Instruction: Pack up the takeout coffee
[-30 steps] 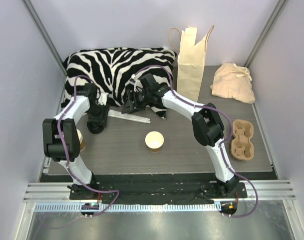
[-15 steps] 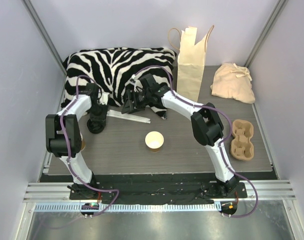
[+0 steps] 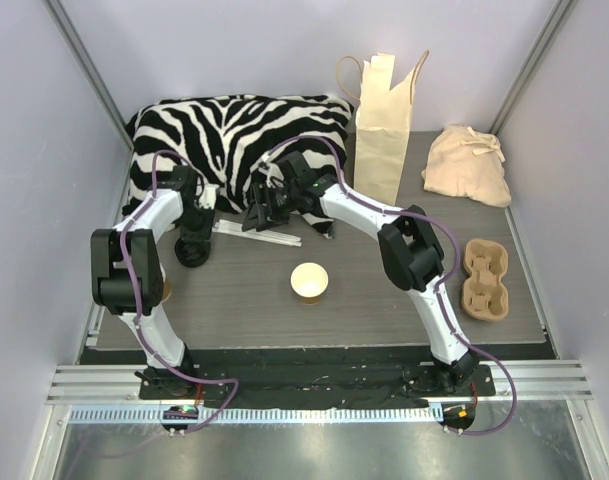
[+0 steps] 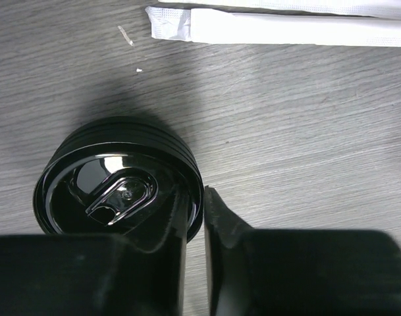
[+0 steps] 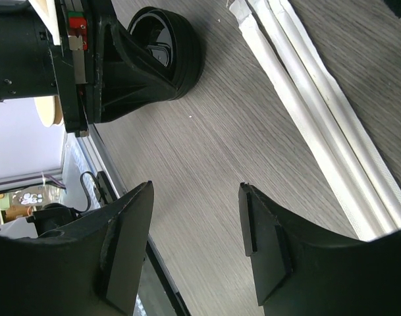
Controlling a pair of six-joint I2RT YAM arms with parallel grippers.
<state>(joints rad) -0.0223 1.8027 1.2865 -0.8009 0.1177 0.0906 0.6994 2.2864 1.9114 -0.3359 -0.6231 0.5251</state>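
Here, in the overhead view, the takeout coffee (image 3: 309, 282) stands upright and uncapped near the middle of the desk (image 3: 364, 310), touched by neither arm. A moulded pulp cup carrier (image 3: 486, 278) lies well apart at its three o'clock. At the cup's ten o'clock, the left end effector (image 4: 197, 204) is clenched on the rim of the flat black lid (image 4: 114, 191), one finger inside the rim and one outside. Farther off, at about eleven o'clock, the right end effector (image 5: 195, 187) hangs released over bare desk, with nothing between its fingers, just beside the paper-wrapped straws (image 5: 305, 99). The paper bag (image 3: 382, 140) stands at one o'clock, with the zebra-print cloth (image 3: 234, 135) at the far left.

Step in hand, as judged: picking up the lid so the cup can be capped before packing. The next move calls for lifting the lid, carrying it toward four o'clock, levelling it over the cup's mouth and pressing it down evenly. An edge grasp may let the lid tilt.
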